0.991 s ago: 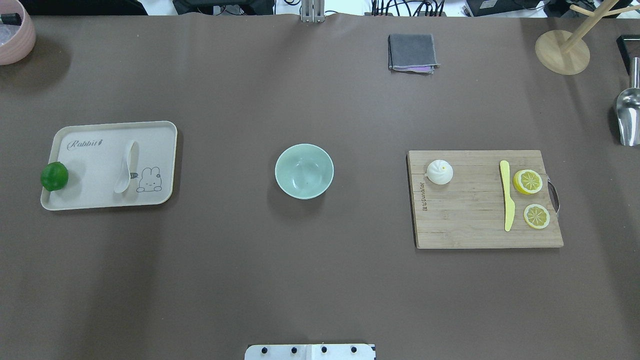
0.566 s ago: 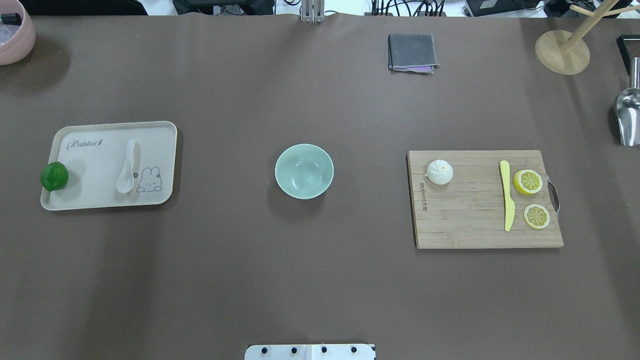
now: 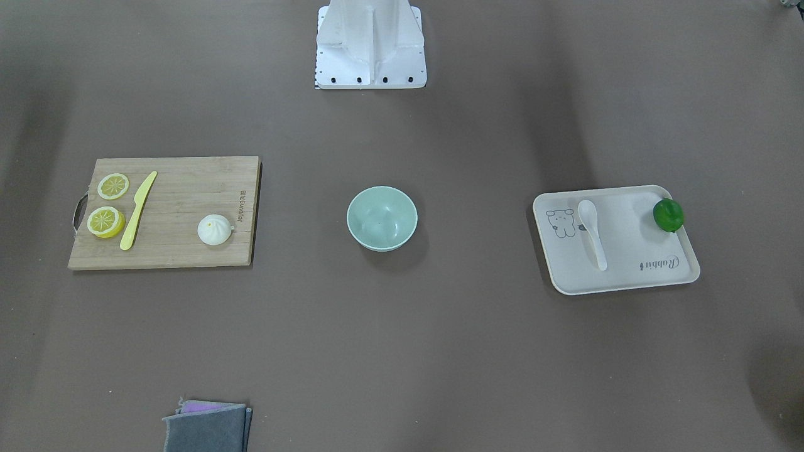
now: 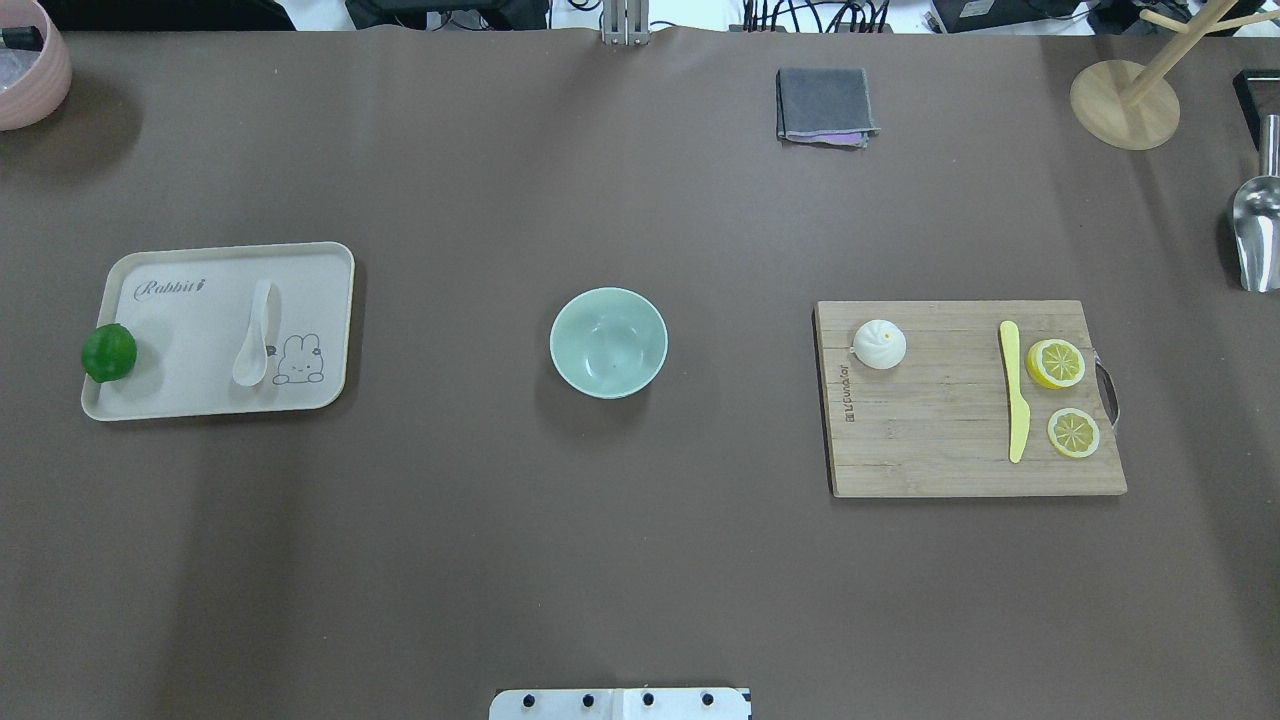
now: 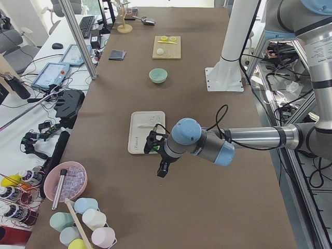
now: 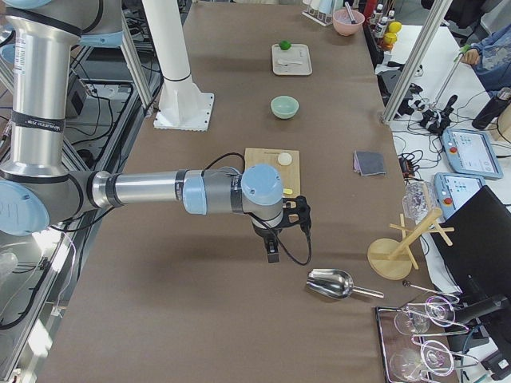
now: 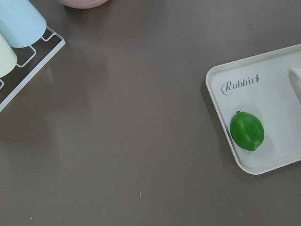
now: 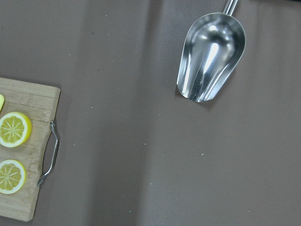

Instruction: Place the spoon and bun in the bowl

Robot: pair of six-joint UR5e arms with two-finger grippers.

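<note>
The white spoon (image 4: 254, 340) lies on a cream tray (image 4: 190, 330) at the left, its scoop toward the robot. The white pleated bun (image 4: 880, 344) sits on the left part of a wooden cutting board (image 4: 940, 430) at the right. The mint-green bowl (image 4: 608, 342) stands empty in the middle of the table. Neither gripper shows in the overhead or front views. My left gripper (image 5: 162, 168) hangs beyond the tray's outer end. My right gripper (image 6: 272, 254) hangs beyond the board's outer end. Both are open.
A green lime (image 4: 108, 352) sits on the tray's left edge. A yellow knife (image 4: 1014, 390) and two lemon slices (image 4: 1056, 363) lie on the board. A grey cloth (image 4: 824, 104), a wooden stand (image 4: 1125, 100), a metal scoop (image 8: 211, 56) and a pink bowl (image 4: 25, 70) stand along the table's edges.
</note>
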